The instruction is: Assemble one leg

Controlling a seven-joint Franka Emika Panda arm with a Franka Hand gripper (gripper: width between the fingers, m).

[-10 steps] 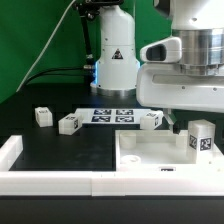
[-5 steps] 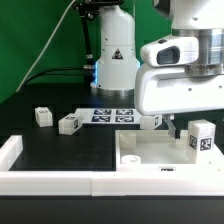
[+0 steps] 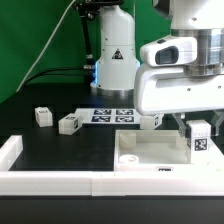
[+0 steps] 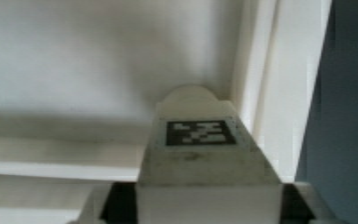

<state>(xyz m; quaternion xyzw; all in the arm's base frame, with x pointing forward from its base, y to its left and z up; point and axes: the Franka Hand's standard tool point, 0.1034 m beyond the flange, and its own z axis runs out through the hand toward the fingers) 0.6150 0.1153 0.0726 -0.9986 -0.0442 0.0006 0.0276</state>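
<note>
Standing upright on the large flat white square part, the leg sits near that part's near corner on the exterior view's right, its long axis vertical and its tagged face turned toward the camera. The gripper hangs directly above it — the arm's bulky white head fills the upper right of the exterior view, and the leg's top end appears tucked up between the fingers. In the wrist view the leg runs straight out along the gripper's own line, with dark finger pads flanking its near end on both sides, so the gripper seems closed on the leg, though actual contact is hard to confirm. The relation that matters is this alignment: leg and gripper share one vertical axis, so any seating or twisting would go straight down. Three other legs lie on the black desk well apart, near the marker board.
</note>
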